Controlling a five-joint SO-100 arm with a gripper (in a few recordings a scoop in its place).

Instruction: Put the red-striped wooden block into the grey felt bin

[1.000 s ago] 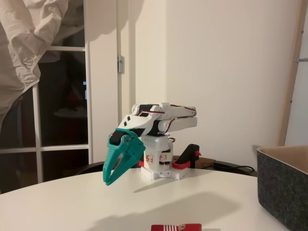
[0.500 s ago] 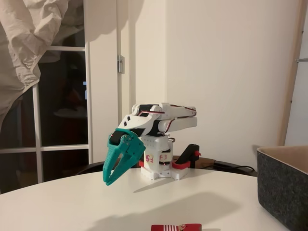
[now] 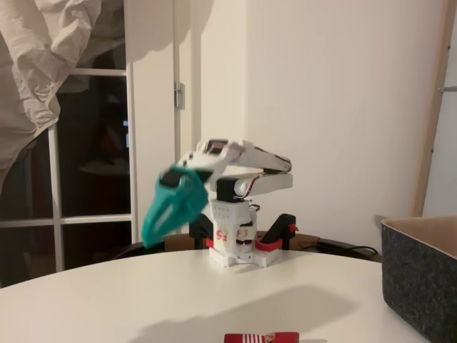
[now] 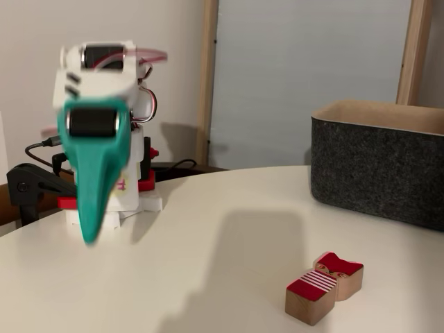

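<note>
The red-striped wooden block (image 4: pixel 324 286) lies flat on the white table near the front, its red top and striped patch facing up; in a fixed view only its top (image 3: pixel 261 337) peeks over the bottom edge. The grey felt bin (image 4: pixel 378 166) stands at the right, also cut off at the right edge (image 3: pixel 421 286). My teal gripper (image 4: pixel 90 236) hangs in the air at the left, beak pointing down, blurred by motion, well away from block and bin. Its fingers look pressed together with nothing between them. From the other side the gripper (image 3: pixel 148 239) points down-left.
The arm's white base (image 3: pixel 232 246) stands at the table's back, held by black and red clamps (image 3: pixel 280 234), with cables (image 4: pixel 41 147) trailing behind. A window (image 3: pixel 93 164) and a wall lie beyond. Bare tabletop (image 4: pixel 229 236) stretches between gripper, block and bin.
The arm has lifted and swung a little to the left in a fixed view, raising the gripper higher above the table. Block and bin have not moved.
</note>
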